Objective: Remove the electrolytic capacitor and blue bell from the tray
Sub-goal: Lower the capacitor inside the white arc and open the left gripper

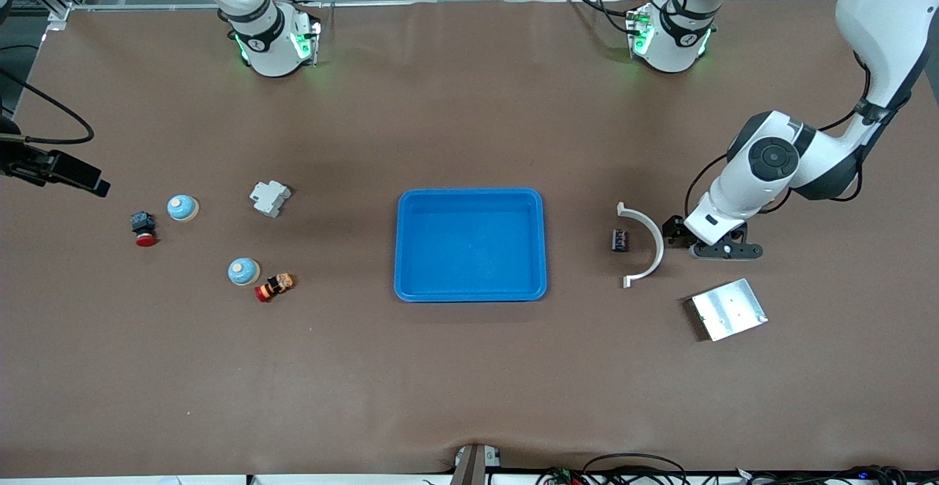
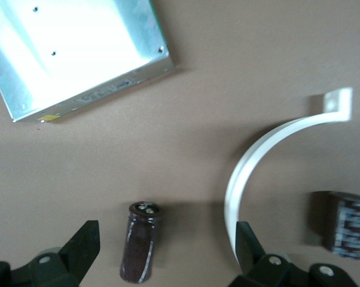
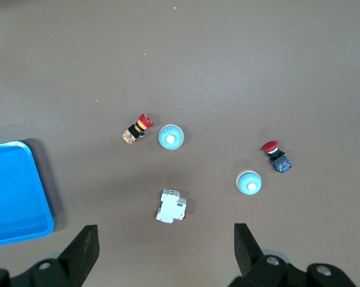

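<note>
Left wrist view shows the left gripper (image 2: 162, 251) low over the table with its fingers spread wide, holding nothing. A dark capacitor (image 2: 141, 241) lies on the table between them. A white curved piece (image 2: 252, 161) lies just beside it. The right gripper (image 3: 165, 254) hangs open, high over two blue bells (image 3: 171, 137) (image 3: 249, 182). The blue tray (image 1: 469, 244) sits mid-table.

- white breaker module (image 1: 270, 198) on the bench (image 1: 469, 382)
- two red-capped push buttons (image 1: 144, 229) (image 1: 273, 287)
- curved white bracket (image 1: 643, 246)
- metal plate (image 1: 729, 310), nearer the front camera than the bracket
</note>
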You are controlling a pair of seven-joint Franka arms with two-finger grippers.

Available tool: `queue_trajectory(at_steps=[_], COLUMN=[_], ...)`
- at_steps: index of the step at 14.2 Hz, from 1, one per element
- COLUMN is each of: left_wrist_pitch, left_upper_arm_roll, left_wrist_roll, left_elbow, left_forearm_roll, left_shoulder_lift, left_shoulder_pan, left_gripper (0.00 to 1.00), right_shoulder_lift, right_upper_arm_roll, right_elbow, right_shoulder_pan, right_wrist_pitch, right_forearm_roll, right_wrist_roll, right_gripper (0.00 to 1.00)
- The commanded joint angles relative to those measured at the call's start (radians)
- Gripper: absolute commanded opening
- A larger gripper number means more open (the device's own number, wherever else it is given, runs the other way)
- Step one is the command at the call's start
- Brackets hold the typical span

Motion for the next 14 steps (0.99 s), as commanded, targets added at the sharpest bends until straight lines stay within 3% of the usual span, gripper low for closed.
queue_trajectory(at_steps=[1,8,14], left_wrist_pitch=[-0.078,-0.155,-0.295], left_upper_arm_roll=[-0.045,-0.114,-0.202], left_wrist_roll=[-0.008,-0.006,-0.005], left_elbow=[0.037,0.120,0.272], left_forearm_roll=[-0.042,-0.120,-0.202], left_shoulder_lift=[-0.032,-0.030,-0.030], left_shoulder_pan=[0.008,0.008,0.008], left_gripper=[1.00,1.00,1.00], right_shoulder_lift=[0.010,0.010,0.010], right_upper_arm_roll=[0.005,0.005,0.005], right_elbow=[0.024,0.024,0.024], right_shoulder_pan=[-0.012,-0.010,-0.012], right_wrist_pitch=[-0.015,-0.017,-0.017], right_forearm_roll=[0.016,0.016,0.016], right_wrist_roll=[0.010,0.010,0.010], right_gripper=[1.00,1.00,1.00])
